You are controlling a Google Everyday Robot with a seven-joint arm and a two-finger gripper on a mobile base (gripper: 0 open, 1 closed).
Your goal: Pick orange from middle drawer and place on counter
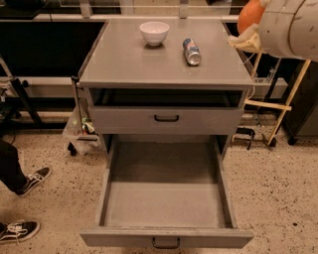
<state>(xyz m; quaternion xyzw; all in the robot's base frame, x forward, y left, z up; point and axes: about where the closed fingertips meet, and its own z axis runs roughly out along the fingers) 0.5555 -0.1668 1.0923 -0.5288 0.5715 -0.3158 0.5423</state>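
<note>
My gripper (247,27) is at the top right of the camera view, shut on the orange (250,15), held in the air just beyond the right edge of the counter (149,62) and above its height. The pale fingers (244,40) wrap the fruit from below. The middle drawer (166,198) is pulled fully open toward me and holds nothing; its dark bar handle shows at the bottom edge.
A white bowl (154,32) and a silver-blue can (192,52) lying on its side sit at the back of the counter. The upper drawer (166,119) is shut. A person's shoes (30,181) are at the left. A wooden frame (278,104) stands right of the cabinet.
</note>
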